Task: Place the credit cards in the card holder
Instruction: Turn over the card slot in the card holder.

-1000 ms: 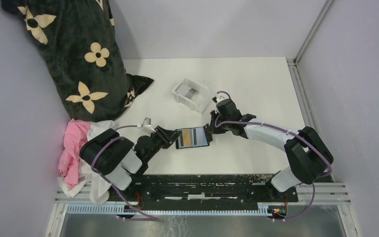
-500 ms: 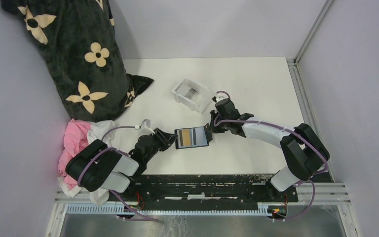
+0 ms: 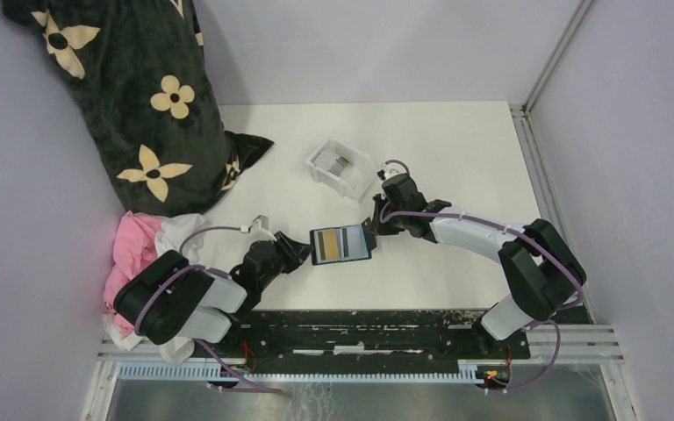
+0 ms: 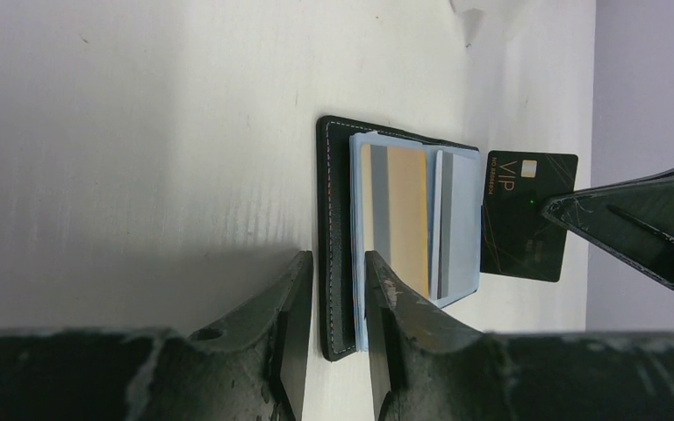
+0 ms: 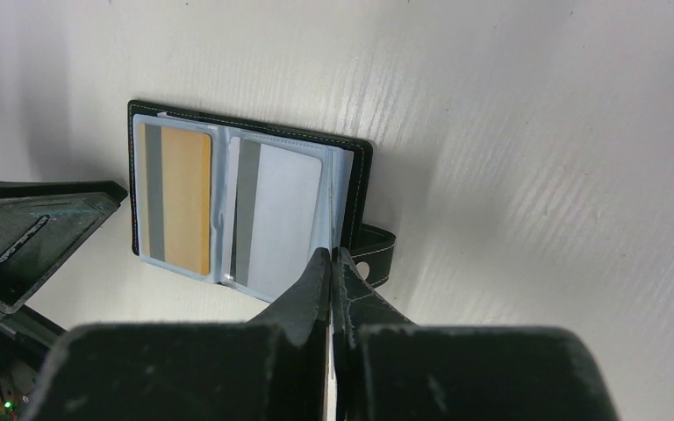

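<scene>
Tabletop white, walled at the back and both sides. Blanket, dark with pale flowers, heaped in the far left corner. Right arm and left arm bent inward from the near edge, wrists facing each other over the middle. Pink and white cloth bunched at the left edge, beside the left arm. Clear tray further back, near the right wrist, with a stack of grey credit cards inside.

Card holder between the two wrists, open and flat on the table, black cover down, clear sleeves up.

Left gripper: jaws parted, straddling the holder's left cover edge, one finger outside over the table, the other over the sleeves. Sliver of white visible between outer finger and cover, so not clamped.

Right gripper: pinched tight on a black card marked VIP, held at the holder's right edge.

Tan-orange card with a grey stripe, seated in the left sleeve. Pale grey card seated in the right sleeve. Snap tab sticking out from the right cover edge, just beside the right fingertips.
</scene>
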Robot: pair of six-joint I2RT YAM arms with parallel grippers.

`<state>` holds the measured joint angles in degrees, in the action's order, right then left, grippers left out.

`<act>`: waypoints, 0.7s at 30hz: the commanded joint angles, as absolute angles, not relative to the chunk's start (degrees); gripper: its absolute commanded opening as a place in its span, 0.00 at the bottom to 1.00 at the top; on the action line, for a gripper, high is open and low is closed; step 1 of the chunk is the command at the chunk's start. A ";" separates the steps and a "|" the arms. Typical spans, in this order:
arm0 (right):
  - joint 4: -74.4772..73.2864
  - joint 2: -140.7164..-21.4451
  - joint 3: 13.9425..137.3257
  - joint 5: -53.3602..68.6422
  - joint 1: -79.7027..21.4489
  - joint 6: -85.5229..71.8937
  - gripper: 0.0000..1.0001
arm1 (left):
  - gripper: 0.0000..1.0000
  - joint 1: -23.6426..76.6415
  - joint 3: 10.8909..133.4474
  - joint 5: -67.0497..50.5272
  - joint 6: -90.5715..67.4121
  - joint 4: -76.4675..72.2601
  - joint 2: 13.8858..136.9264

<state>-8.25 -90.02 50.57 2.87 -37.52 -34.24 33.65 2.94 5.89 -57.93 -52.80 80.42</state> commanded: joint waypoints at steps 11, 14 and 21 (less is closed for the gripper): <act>-8.43 -86.08 52.44 0.09 -37.87 -35.16 0.01 | 0.34 34.89 4.55 8.97 -54.76 -48.43 77.50; -8.48 -85.45 52.50 0.18 -37.80 -35.24 0.01 | 0.34 35.20 4.90 9.02 -54.83 -48.26 77.81; -8.12 -86.43 52.71 1.08 -37.97 -35.57 0.01 | 0.33 35.63 5.25 9.33 -55.07 -48.25 78.00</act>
